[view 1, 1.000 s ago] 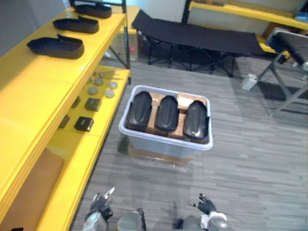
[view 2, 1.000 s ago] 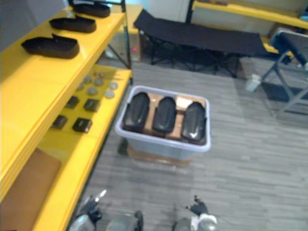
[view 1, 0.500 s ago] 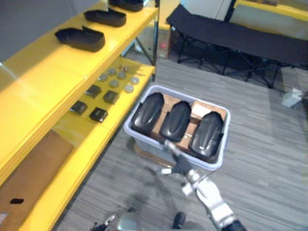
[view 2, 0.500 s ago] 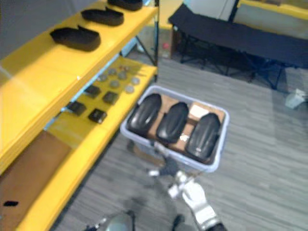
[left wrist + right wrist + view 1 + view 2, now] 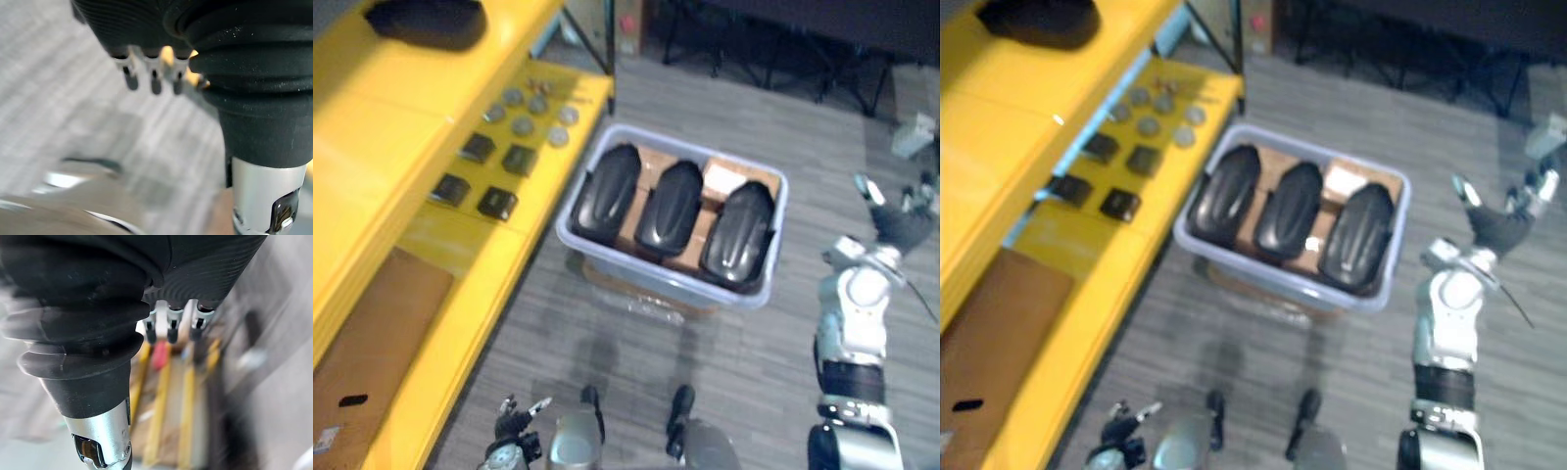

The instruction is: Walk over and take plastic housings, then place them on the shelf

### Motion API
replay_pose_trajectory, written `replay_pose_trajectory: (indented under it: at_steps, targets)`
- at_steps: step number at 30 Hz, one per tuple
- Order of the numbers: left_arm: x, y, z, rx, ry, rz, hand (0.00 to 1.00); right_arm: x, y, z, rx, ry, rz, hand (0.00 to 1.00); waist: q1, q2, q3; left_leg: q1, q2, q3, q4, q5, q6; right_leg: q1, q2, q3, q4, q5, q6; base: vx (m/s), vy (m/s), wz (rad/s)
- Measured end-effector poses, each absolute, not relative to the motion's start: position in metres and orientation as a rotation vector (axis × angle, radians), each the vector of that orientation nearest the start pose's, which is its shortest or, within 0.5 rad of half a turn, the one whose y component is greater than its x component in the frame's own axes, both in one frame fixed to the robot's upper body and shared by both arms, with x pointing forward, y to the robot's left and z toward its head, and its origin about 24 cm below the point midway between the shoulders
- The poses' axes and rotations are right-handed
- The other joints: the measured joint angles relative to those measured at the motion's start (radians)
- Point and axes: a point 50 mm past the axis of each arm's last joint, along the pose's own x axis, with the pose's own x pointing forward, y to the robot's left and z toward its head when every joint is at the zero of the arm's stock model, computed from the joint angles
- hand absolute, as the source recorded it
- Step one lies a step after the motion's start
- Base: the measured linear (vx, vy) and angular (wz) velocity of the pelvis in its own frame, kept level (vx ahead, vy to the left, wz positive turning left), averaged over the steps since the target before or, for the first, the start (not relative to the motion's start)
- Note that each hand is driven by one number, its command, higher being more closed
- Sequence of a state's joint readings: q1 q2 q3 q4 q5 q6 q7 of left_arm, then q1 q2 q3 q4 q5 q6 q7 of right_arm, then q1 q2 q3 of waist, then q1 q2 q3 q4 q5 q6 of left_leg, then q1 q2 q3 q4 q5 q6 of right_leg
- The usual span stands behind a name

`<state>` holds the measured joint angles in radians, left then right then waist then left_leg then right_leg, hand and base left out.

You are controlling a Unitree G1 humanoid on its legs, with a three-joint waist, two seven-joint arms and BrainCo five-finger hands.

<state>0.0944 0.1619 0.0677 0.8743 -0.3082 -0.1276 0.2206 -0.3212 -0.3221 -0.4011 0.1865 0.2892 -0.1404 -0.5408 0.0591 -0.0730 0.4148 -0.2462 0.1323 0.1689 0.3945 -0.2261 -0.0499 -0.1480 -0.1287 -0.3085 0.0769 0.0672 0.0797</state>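
Three black plastic housings lie side by side in a pale grey bin [image 5: 677, 286] on the floor: left [image 5: 607, 191], middle [image 5: 668, 206], right [image 5: 736, 233]. One more black housing [image 5: 426, 20] rests on the yellow shelf's top board [image 5: 382, 117] at the far left. My right hand [image 5: 899, 223] is raised to the right of the bin, well apart from it, fingers spread and holding nothing. My left hand [image 5: 514, 429] hangs low at the near left beside the shelf, fingers relaxed and empty; its fingers [image 5: 154, 78] point at bare floor.
The lower yellow shelf carries grey discs [image 5: 524, 110], small black boxes [image 5: 495, 202] and a brown cardboard box. A black folding cot [image 5: 773, 29] stands beyond the bin. A white bottle [image 5: 909, 137] lies on the floor at the far right.
The view has tipped down and closer to the bin. My right arm swung from in front of the bin out to its right side. The housings have not moved.
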Motion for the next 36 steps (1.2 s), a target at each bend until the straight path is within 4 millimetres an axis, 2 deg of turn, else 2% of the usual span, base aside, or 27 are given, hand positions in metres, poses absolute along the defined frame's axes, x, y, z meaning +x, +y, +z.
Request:
replay_pose_trajectory:
  at_steps: [3, 4, 6, 10, 14, 17, 19, 23, 25, 27, 29, 32, 36]
  targets:
    - [0.133, 0.246, -0.128, -0.083, 0.802, 0.565, 0.0, 0.266, -0.327, 0.112, 0.211, -0.299, -0.934, 0.0, -0.002, -0.033, 0.029, -0.062, 0.03, 0.001, 0.075, -0.036, 0.002, -0.035, 0.021, 0.009, 0.004, 0.006, -0.002, -0.05, 0.008, -0.2]
    - [0.133, 0.248, -0.127, -0.105, 0.8, 0.582, 0.0, 0.265, -0.332, 0.108, 0.224, -0.279, -0.949, 0.0, -0.002, -0.036, 0.029, -0.072, 0.032, 0.0, 0.085, -0.041, 0.003, -0.041, 0.023, 0.009, 0.005, 0.006, -0.002, -0.03, 0.031, -0.03]
    - [0.132, 0.25, -0.127, -0.158, 0.792, 0.622, 0.0, 0.259, -0.355, 0.1, 0.272, -0.245, -1.006, 0.0, -0.002, -0.037, 0.031, -0.114, 0.028, -0.002, 0.11, -0.053, 0.013, -0.072, 0.019, 0.01, 0.006, 0.012, 0.006, -0.03, 0.042, -0.01]
    - [0.129, 0.252, -0.129, -0.196, 0.799, 0.655, 0.0, 0.263, -0.376, 0.104, 0.322, -0.224, -1.042, 0.0, -0.004, -0.019, 0.046, -0.154, 0.011, -0.009, 0.131, -0.055, 0.019, -0.104, 0.005, 0.01, 0.007, 0.021, 0.015, -0.04, 0.04, 0.03]
    - [0.134, 0.249, -0.131, -0.264, 0.798, 0.671, 0.0, 0.274, -0.386, 0.109, 0.352, -0.195, -1.062, 0.0, 0.014, 0.013, 0.065, -0.184, -0.001, -0.02, 0.136, -0.053, 0.031, -0.133, -0.006, 0.006, 0.019, 0.022, 0.017, -0.04, 0.019, 0.07]
    - [0.139, 0.238, -0.132, -0.303, 0.795, 0.648, 0.0, 0.286, -0.393, 0.121, 0.338, -0.18, -1.053, 0.0, 0.017, 0.051, 0.087, -0.193, -0.019, -0.024, 0.134, -0.046, 0.042, -0.144, -0.026, 0.0, 0.031, 0.023, 0.02, -0.05, 0.036, 0.1]
    - [0.141, 0.229, -0.134, -0.32, 0.798, 0.607, 0.0, 0.291, -0.4, 0.132, 0.3, -0.171, -1.058, 0.0, 0.021, 0.088, 0.105, -0.204, -0.037, -0.027, 0.134, -0.037, 0.055, -0.158, -0.045, -0.009, 0.049, 0.022, 0.022, -0.06, 0.058, 0.14]
    - [0.142, 0.22, -0.137, -0.342, 0.817, 0.572, 0.0, 0.295, -0.409, 0.145, 0.276, -0.155, -1.078, 0.0, 0.031, 0.14, 0.118, -0.229, -0.061, -0.048, 0.137, -0.029, 0.068, -0.183, -0.068, -0.025, 0.081, 0.02, 0.024, -0.06, 0.048, 0.19]
    - [0.142, 0.215, -0.138, -0.342, 0.827, 0.547, 0.0, 0.299, -0.411, 0.154, 0.242, -0.146, -1.071, 0.0, 0.041, 0.154, 0.119, -0.245, -0.073, -0.05, 0.137, -0.019, 0.073, -0.204, -0.083, -0.027, 0.097, 0.019, 0.026, -0.08, 0.047, 0.13]
    - [0.142, 0.201, -0.141, -0.369, 0.841, 0.494, 0.0, 0.301, -0.417, 0.177, 0.199, -0.181, -1.074, 0.0, 0.044, 0.192, 0.123, -0.26, -0.09, -0.059, 0.139, -0.011, 0.084, -0.215, -0.102, -0.041, 0.112, 0.018, 0.028, -0.1, 0.049, 0.21]
    - [0.139, 0.193, -0.144, -0.37, 0.87, 0.437, 0.0, 0.304, -0.417, 0.191, 0.154, -0.203, -1.065, 0.0, 0.049, 0.214, 0.123, -0.266, -0.1, -0.059, 0.138, -0.006, 0.09, -0.224, -0.115, -0.042, 0.124, 0.017, 0.03, -0.08, 0.051, 0.1]
    - [0.136, 0.186, -0.147, -0.372, 0.888, 0.396, 0.0, 0.308, -0.416, 0.207, 0.084, -0.218, -1.057, 0.0, 0.054, 0.231, 0.118, -0.283, -0.115, -0.063, 0.136, 0.004, 0.093, -0.247, -0.133, -0.045, 0.143, 0.014, 0.038, -0.07, 0.034, 0.08]
    - [0.135, 0.185, -0.147, -0.404, 0.883, 0.388, 0.0, 0.311, -0.414, 0.215, 0.007, -0.225, -1.049, 0.0, 0.064, 0.232, 0.118, -0.284, -0.12, -0.066, 0.14, 0.006, 0.095, -0.252, -0.14, -0.044, 0.162, 0.01, 0.041, -0.04, 0.019, 0.04]
